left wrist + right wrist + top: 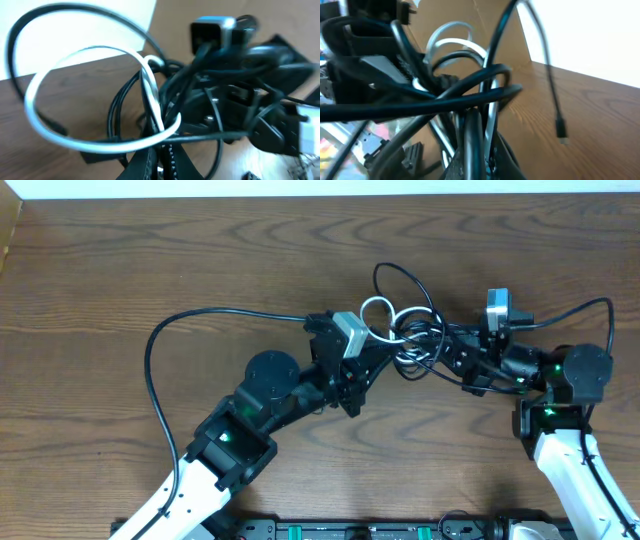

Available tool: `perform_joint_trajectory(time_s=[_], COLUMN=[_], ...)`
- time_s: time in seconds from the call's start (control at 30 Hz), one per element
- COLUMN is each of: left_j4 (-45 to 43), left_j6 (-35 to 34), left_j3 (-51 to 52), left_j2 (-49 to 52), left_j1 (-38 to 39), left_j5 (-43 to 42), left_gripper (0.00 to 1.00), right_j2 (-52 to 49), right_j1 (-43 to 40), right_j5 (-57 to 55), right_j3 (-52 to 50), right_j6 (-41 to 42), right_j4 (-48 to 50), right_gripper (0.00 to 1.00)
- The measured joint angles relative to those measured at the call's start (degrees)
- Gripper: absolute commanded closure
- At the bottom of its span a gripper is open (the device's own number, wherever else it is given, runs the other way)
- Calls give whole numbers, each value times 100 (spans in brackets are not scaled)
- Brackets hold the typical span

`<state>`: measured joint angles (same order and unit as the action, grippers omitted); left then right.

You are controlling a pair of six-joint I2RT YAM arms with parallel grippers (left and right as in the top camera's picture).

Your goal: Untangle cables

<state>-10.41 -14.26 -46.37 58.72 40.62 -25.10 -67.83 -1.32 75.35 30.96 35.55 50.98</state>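
Where the two robot arms meet, above the right half of the brown wooden desk (pixel 100 280), hangs a tangle of thin black cables and one white cable (pixel 412 330). From above, the left claw (pixel 388 352) reaches into the tangle from the left. The right claw (pixel 448 358) reaches in from the right. The white cable (pixel 377 307) makes a round loop on the left side of the tangle. A black loop (pixel 400 272) sticks out on the far side.

From the left wrist, the white cable (pixel 100 147) makes a big loop on the left, and the desk (pixel 65 90) shows through it. Black cables cross it. Low in this view, the left claw (pixel 161 150) has two dark toothed fingers that lean together to a point and pinch the tangle (pixel 192 75). A grey camera box (pixel 212 30) on the other arm is behind.

From the right wrist, all is blurry. Black cables of the tangle (pixel 465 87) cross close in front, with the white cable (pixel 451 26) behind. They run down over the right claw (pixel 472 160), so I cannot tell if it is spread or pressed together. On the right, a small plug (pixel 561 131) hangs above the desk (pixel 590 110).
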Motion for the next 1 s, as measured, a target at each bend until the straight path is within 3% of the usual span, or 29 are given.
perform_joint_trajectory(time_s=[0.53,1.0], left_j4=[944,1926], left_j6=[798,1058], left_j3=[0,-9], left_j2=[-393,-470], left_j1=[2,31], left_j5=[-98,2494], left_gripper=[92,93], right_j2=[7,7], right_j1=[-42,-155], right_j5=[275,24], right_j3=[0,0], right_j6=[-190,-190], right_j4=[-61,-81], right_gripper=[99,99])
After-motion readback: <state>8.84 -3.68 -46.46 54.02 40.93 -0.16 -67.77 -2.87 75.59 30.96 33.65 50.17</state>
